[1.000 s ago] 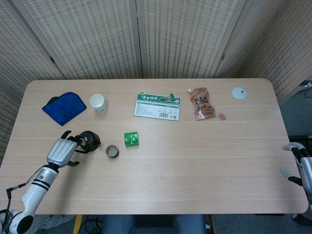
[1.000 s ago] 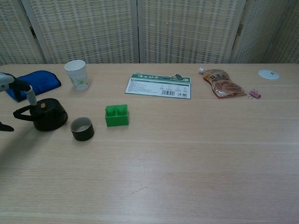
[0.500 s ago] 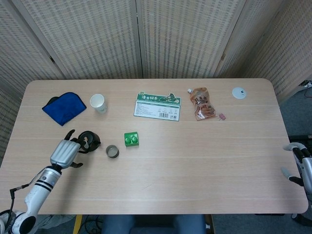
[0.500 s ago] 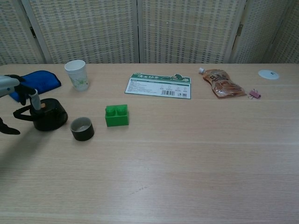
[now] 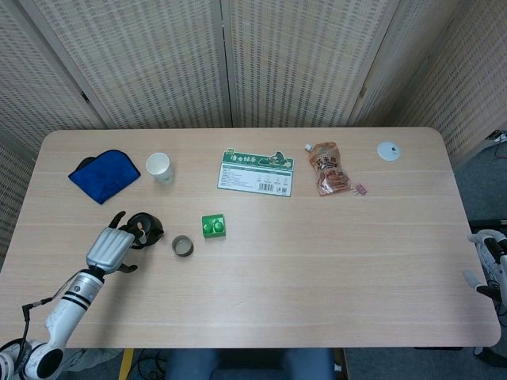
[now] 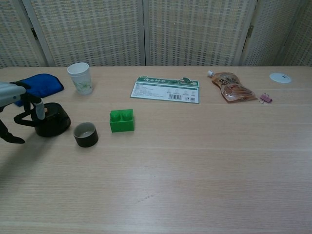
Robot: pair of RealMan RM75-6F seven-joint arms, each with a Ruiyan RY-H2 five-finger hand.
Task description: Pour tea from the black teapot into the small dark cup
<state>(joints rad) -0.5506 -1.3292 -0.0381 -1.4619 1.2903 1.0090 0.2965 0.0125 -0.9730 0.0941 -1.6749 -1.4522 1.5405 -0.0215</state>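
**Left hand slides right by the teapot**

Since a second ago, the left hand (image 5: 108, 249) has slid a bit to the right and slightly down, so now it sits low beside the black teapot (image 6: 49, 119). The teapot and the small dark cup (image 6: 86, 134) have not moved.

The left hand's fingers (image 6: 34, 106) reach out toward the teapot's handle side, with the thumb (image 6: 10, 139) hanging low near the table. I cannot tell if the fingers are really gripping the handle or only touching it. The teapot stands upright just in front of the hand. The small dark cup stands upright just past the teapot, on the side away from the hand, near it but not touching.

A green block (image 5: 212, 226) sits a little further out the same way. Toward the far side of the table are a blue cloth (image 5: 104, 174) and a white paper cup (image 5: 160, 167).

The right hand (image 5: 493, 263) shows only at the far edge of the head view, well apart from everything. Its fingers are apart and it holds nothing.
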